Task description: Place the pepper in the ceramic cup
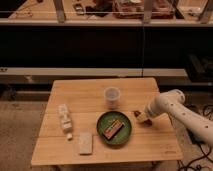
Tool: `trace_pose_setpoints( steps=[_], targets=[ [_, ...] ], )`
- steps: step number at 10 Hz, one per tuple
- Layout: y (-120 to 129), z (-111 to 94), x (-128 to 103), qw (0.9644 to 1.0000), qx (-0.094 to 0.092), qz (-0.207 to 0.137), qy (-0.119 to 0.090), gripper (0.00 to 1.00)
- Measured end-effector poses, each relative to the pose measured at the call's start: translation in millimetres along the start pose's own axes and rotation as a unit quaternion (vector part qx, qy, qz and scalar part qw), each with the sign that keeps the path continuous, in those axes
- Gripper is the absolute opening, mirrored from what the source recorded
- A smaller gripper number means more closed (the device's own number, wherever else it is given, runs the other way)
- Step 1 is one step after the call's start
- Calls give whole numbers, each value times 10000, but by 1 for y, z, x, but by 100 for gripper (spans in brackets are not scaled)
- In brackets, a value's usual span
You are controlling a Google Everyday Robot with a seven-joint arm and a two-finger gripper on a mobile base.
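Wooden table (85, 95) is used as the work surface, and all items are laid out in the open on it. The white arm (172, 102) is brought in from the right side, angled down and left. That puts the gripper (142, 117) low at the tabletop, just right of the green plate (98, 128).

- Pepper (136, 114) is seen only as a small dark patch at the gripper's left tip, touching it or just beside it. Whether it rests on the wood or is lifted cannot be told.
- Gripper state cannot be told: spread around the pepper or clamped on it, neither is shown.
- Ceramic cup (112, 96) is stood upright, mouth up, behind the plate and up-left of the gripper, clearly apart from it. No pepper is seen in it.
- Orange-brown bar (112, 129) is laid on the plate. It is not the target.
- White bottle (65, 120) is laid on its side at the left, with a pale block (85, 143) near it. Both are well apart from the gripper-to-cup route.

Judgement: the grasp step is in hand and the transfer is not yet done. A firm grip on the pepper and a lift, if not yet made, are called for, then a short carry up-left and a release above the cup mouth. Two risks are judged: the slim pepper could slip from the grip, and the light cup could be tipped if its rim is knocked.
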Motion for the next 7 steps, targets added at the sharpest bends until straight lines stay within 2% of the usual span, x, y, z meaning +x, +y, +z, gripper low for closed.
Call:
trace_pose_setpoints(
  steps=[2, 4, 6, 7],
  targets=[
    [-8, 8, 1, 9999, 71, -70, -68, 65],
    [-13, 16, -1, 9997, 105, -151, -163, 59],
    [-14, 19, 2, 9997, 95, -155, -182, 42],
    [-12, 18, 7, 9998, 62, -123, -165, 27]
  ],
)
